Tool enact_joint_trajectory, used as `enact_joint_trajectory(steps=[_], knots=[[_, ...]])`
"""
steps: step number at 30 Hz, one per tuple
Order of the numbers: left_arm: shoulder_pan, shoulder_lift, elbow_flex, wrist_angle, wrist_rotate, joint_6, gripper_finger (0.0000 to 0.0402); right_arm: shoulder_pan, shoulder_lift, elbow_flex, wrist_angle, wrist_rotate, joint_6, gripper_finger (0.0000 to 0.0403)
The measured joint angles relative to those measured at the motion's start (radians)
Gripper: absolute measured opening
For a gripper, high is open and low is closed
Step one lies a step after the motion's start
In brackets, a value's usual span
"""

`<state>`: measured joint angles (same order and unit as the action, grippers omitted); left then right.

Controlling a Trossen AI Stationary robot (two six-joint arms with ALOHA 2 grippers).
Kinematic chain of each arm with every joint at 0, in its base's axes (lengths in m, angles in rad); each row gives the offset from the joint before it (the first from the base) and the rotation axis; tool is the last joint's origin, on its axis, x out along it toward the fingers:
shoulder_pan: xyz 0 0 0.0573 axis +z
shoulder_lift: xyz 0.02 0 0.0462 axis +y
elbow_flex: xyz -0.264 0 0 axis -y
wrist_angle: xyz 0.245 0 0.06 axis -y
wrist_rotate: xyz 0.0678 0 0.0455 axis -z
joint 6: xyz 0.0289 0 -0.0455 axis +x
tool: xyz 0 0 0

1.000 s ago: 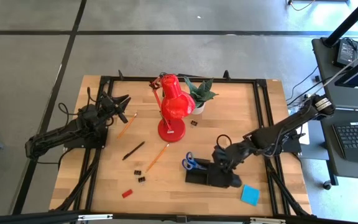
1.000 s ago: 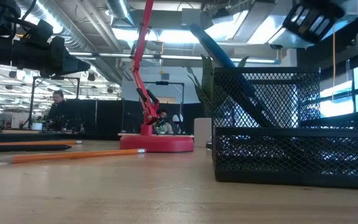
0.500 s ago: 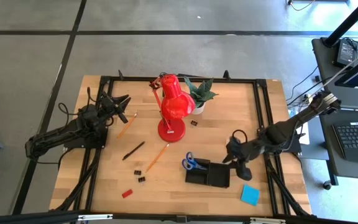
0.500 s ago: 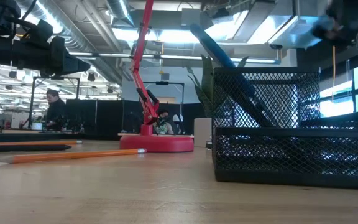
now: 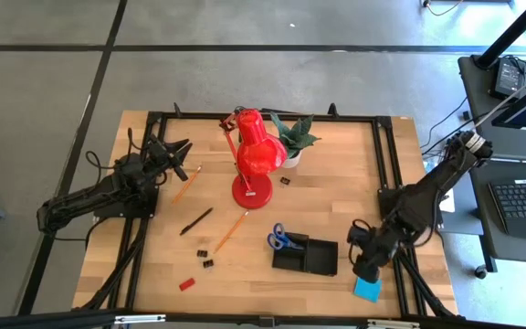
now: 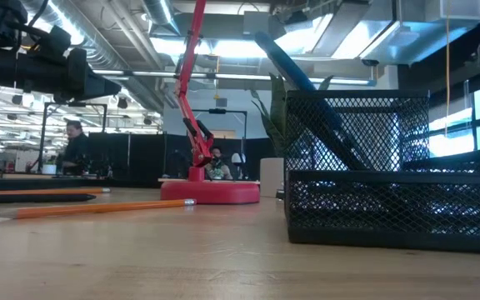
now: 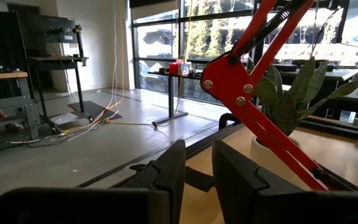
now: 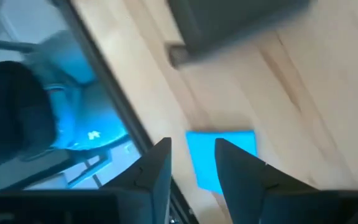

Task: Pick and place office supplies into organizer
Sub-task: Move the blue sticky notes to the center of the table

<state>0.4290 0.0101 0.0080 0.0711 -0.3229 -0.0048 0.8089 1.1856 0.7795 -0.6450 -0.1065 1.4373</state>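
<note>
Organizer (image 5: 305, 255): a low black wire-mesh tray with several compartments, sitting on the wooden table (image 5: 336, 174) toward its front right. In the low view its mesh walls (image 6: 390, 167) fill the right side, with a taller section behind a lower one. Blue-handled scissors (image 5: 282, 241) lie at the tray's left end, the handles over its edge; from above it is hard to tell which compartment holds them. A dark slanted shape (image 6: 307, 92) shows through the taller mesh section. Nothing else can be made out inside the tray.

Largest on the table is a red desk lamp (image 5: 254, 155) near the back centre, with a small green potted plant (image 5: 292, 137) just beside it on the right.

The right arm reaches in from the right edge. Its gripper (image 5: 365, 265) hangs between the tray's right end and a blue square note pad (image 5: 367, 289) near the front edge. In the right wrist view the two fingers (image 8: 241, 168) stand slightly apart with nothing between them, and the note pad (image 8: 219, 155) lies below.

The left arm waits at the table's left edge; its gripper (image 5: 173, 151) has fingers (image 7: 169, 174) a little apart, empty.

Left of the tray lie two orange pencils (image 5: 231, 230) (image 5: 187, 183), a black pen (image 5: 195, 220), tiny black clips (image 5: 205, 256) and a small red block (image 5: 186, 284), all apart from the tray.
</note>
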Motion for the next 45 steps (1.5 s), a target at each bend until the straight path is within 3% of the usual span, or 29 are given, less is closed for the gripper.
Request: enact_joint_trajectory(steps=[9,24,33,38,45], knots=[[0.000,0.000,0.000,0.008,0.000,0.000,0.0074,0.120,0.199,0.024,0.065,-0.017,0.204,0.0126],[0.000,0.000,0.000,0.008,0.000,-0.001,0.0074,0.179,0.409,0.029,0.132,-0.019,0.286,0.0126],[0.000,0.000,0.000,0.008,0.000,0.000,0.0074,0.171,0.444,0.035,-0.087,-0.018,0.285,0.0126],[0.000,0.000,0.000,0.008,0.000,-0.001,0.0074,0.128,0.446,0.032,-0.268,0.054,0.284,0.0127],[0.000,0.000,0.000,0.008,-0.001,0.000,0.0074,0.016,0.442,-0.016,-0.288,0.079,0.259,0.0127]])
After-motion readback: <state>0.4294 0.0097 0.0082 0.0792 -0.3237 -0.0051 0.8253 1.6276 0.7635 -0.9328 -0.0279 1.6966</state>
